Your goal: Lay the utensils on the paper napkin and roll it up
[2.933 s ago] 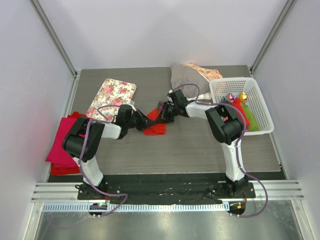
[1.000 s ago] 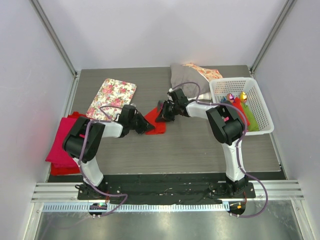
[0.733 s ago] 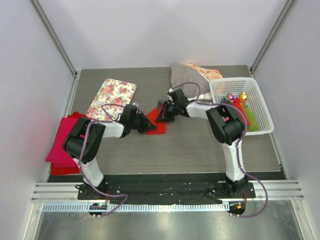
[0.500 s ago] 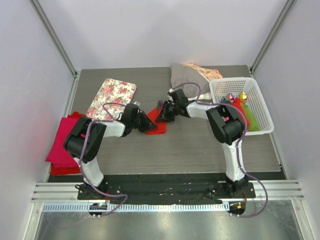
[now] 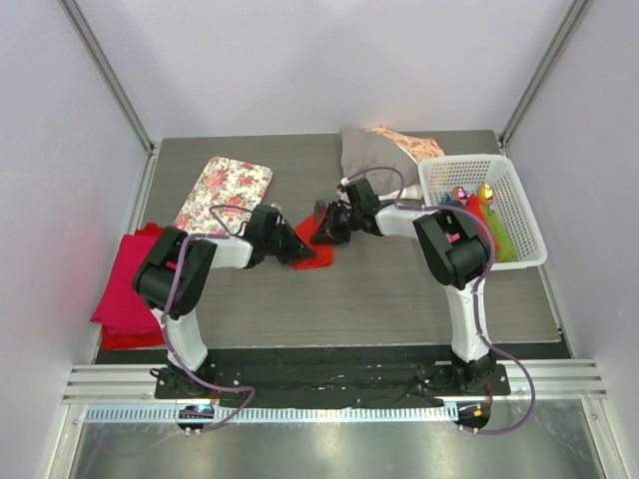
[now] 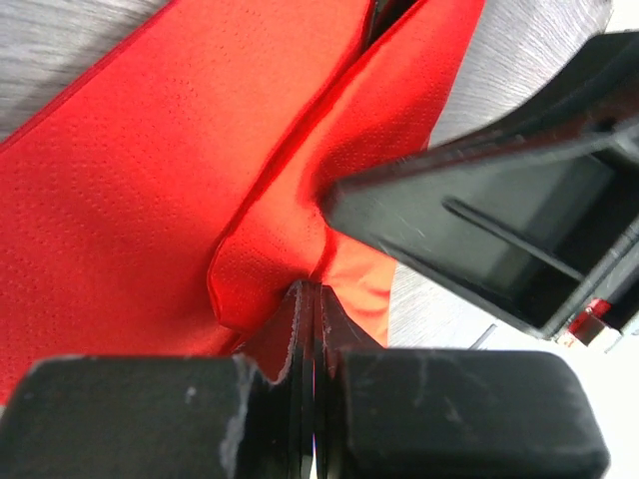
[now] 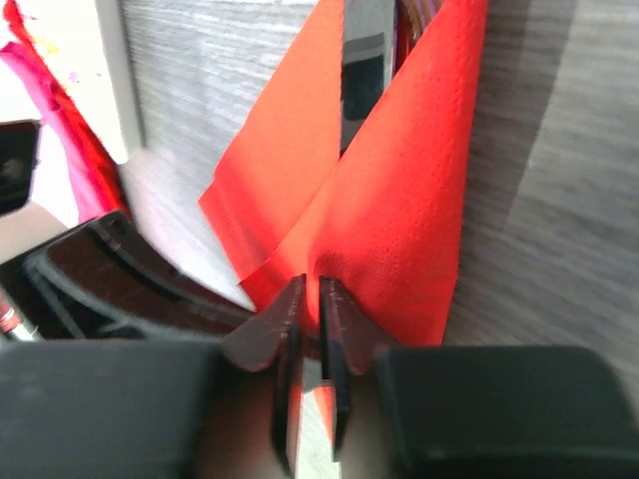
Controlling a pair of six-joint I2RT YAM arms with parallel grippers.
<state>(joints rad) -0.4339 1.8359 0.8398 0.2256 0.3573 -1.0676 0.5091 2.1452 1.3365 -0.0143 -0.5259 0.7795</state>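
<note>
**DESK:** What are the tools doing?

**PHOTOGRAPHER:** The left gripper (image 6: 305, 299) is pressed together on a raised crease of the paper napkin (image 6: 150, 180), low in its own wrist frame. The right gripper (image 7: 311, 289) shows a thin slit between its fingers, with the napkin's lower point sitting right at the tips; whether that paper is nipped or free, I cannot tell.

**DESK:** And where does the napkin lie from them?

**PHOTOGRAPHER:** Between the two, on the table (image 5: 379, 299), in the middle of the overhead frame. The left gripper is at its left edge and the right gripper at its upper right; neither arm is the nearer, as both are at the paper. Two red flaps fold inward, and a metal utensil (image 7: 364, 70), its kind unclear, shows in the gap between them. Its long axis runs straight up the right wrist frame, away from those fingers. My reading is that the roll must turn about that line; the wrap looks begun, not finished.

**DESK:** Containers?

**PHOTOGRAPHER:** A white basket (image 5: 464, 160) stands at the right of the overhead frame, well apart from the napkin. A red roll (image 5: 479, 218) and a green roll (image 5: 502, 244) lie in it, along with coloured bits too small to name. A floral tray (image 5: 225, 190) sits at upper left.
</note>
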